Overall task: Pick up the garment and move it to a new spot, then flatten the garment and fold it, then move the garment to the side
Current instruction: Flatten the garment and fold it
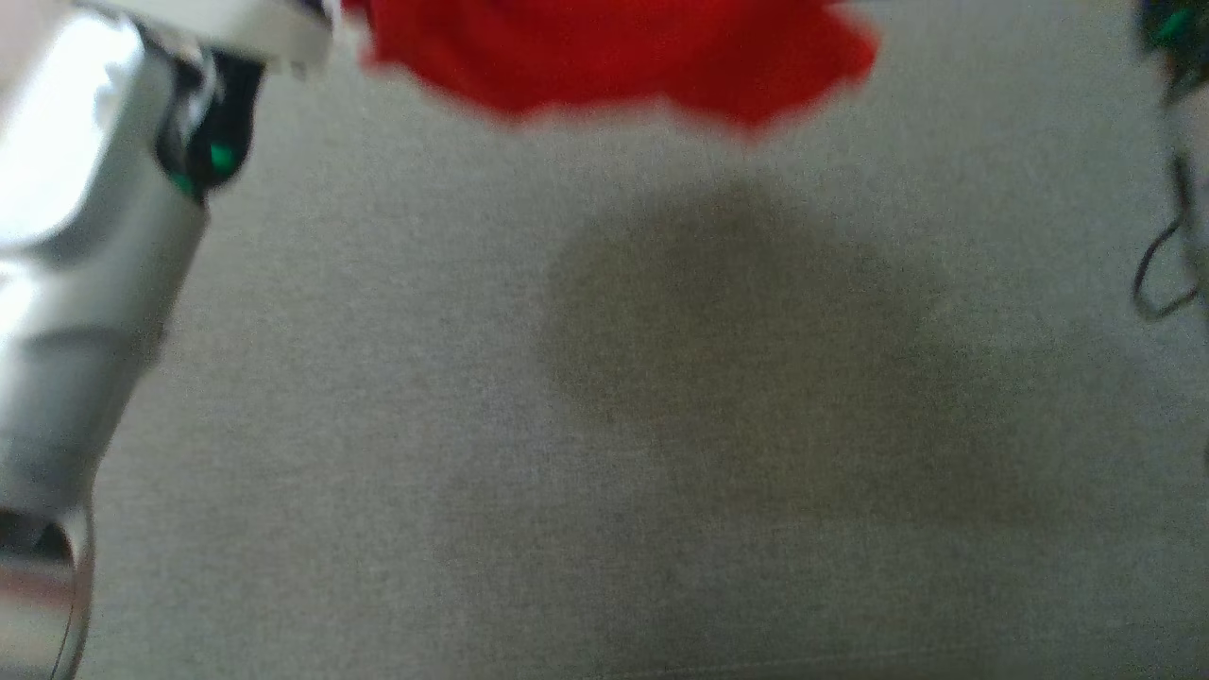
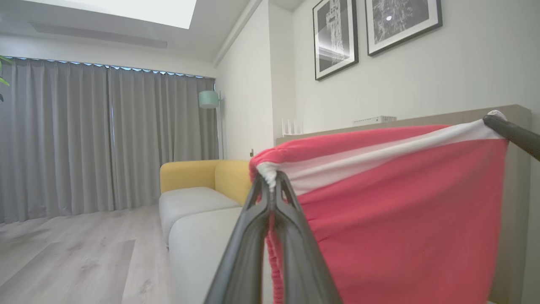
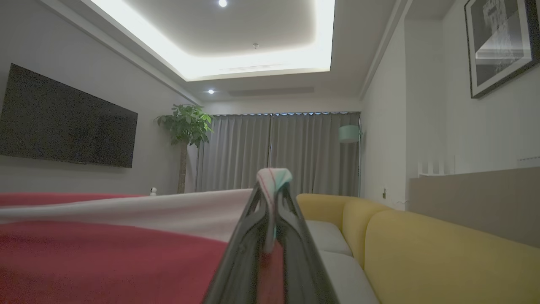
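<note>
- Head view: the red garment (image 1: 614, 57) hangs blurred along the top edge, lifted clear of a grey fabric surface (image 1: 378, 472), with its shadow (image 1: 737, 312) cast on that surface below; the pale left forearm (image 1: 85, 236) runs up the left side
- Left wrist view: the left gripper (image 2: 272, 179) has its jaws pinched tight on a bunched corner of the garment (image 2: 400, 211) at its white band; the cloth stretches taut across to the right gripper (image 2: 491, 120), which clamps the far corner; behind stand grey curtains (image 2: 105, 139), a yellow-backed sofa (image 2: 198, 202) and two framed prints (image 2: 335, 38) on the wall
- Right wrist view: the right gripper (image 3: 272, 188) grips its corner of the garment (image 3: 105, 253), jaws closed on it, a tuft of white cloth poking out above the fingertips; the red cloth spreads away to that view's left, held in the air; a wall-mounted television (image 3: 63, 122) and a potted plant (image 3: 185, 124) stand beyond
</note>
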Robot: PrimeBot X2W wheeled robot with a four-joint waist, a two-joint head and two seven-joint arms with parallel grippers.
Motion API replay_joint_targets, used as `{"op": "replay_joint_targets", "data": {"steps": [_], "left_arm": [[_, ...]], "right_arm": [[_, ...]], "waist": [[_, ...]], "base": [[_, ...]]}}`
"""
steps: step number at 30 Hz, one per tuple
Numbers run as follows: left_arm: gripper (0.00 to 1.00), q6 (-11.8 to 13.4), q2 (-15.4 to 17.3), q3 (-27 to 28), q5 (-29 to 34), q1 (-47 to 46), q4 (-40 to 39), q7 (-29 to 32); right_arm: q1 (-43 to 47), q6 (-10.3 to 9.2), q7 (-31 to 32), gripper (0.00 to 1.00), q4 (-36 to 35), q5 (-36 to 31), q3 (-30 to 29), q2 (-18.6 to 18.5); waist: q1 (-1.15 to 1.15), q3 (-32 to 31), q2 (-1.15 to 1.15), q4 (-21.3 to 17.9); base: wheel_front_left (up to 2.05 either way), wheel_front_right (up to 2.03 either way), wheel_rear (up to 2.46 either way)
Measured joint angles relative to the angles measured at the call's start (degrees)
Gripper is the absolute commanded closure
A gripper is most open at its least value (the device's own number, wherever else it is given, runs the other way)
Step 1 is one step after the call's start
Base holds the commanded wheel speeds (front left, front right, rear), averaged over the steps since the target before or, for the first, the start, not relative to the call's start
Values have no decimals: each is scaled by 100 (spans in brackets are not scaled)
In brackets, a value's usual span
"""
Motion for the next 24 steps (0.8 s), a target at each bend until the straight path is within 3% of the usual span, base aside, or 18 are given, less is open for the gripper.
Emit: {"op": "replay_joint_targets", "data": {"steps": [3, 6, 17, 20, 24], "left_arm": [[100, -8, -307, 567, 174, -174, -98, -22], [100, -8, -454, 550, 348, 200, -51, -22], [100, -10, -677, -26, -437, 3721, 1, -13], [100, -10, -684, -1, -447, 4196, -53, -14], [100, -11, -793, 441, -422, 4943, -267, -14]], "right_arm": [[-298, 0, -30, 100, -264, -322, -444, 115], [11, 0, -31, 100, -435, -442, -461, 204], [3807, 0, -22, 100, -1044, 232, -412, 321], [4319, 0, -22, 100, -1206, 258, -433, 364], [5150, 0, -22, 100, -1470, 413, -467, 515]], "waist": [[-1, 275, 0, -33], [1, 335, 0, -78], [-3, 44, 0, -277], [-4, -35, 0, -319], [-4, -259, 0, -375]], "base": [[0, 0, 0], [0, 0, 0], [0, 0, 0], [0, 0, 0], [0, 0, 0]]}}
